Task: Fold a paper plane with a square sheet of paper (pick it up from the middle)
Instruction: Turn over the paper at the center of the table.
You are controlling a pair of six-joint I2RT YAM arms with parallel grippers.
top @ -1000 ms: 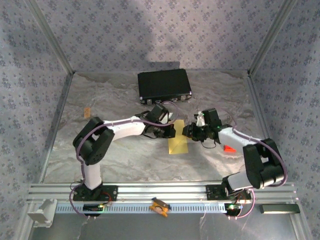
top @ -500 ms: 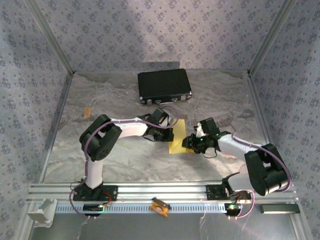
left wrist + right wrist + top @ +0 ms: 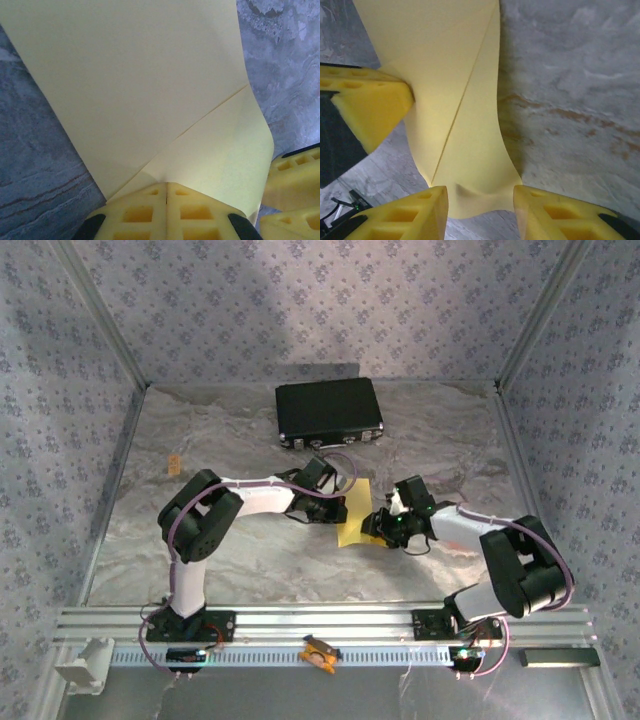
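The yellow square sheet of paper [image 3: 357, 508] lies folded into a narrow strip at mid-table, a diagonal crease running across it [image 3: 150, 75]. My left gripper [image 3: 337, 508] comes at its left edge, and the jaws [image 3: 167, 184] are shut on the paper's edge. My right gripper [image 3: 378, 528] is at the strip's near right end. It stands open, its fingertips [image 3: 480, 200] on either side of the curled paper end [image 3: 470, 165]. One left finger [image 3: 370, 105] touches the paper at the left of the right wrist view.
A black rectangular case [image 3: 329, 410] lies at the back of the table. A small orange clip [image 3: 319, 652] rests on the front rail. A small tan piece [image 3: 174, 464] lies at the left. Metal frame posts and patterned walls enclose the table.
My right gripper has come forward and down to the paper's near end, and its jaws have widened. The left arm's elbow has shifted right; its gripper stays shut on the paper.
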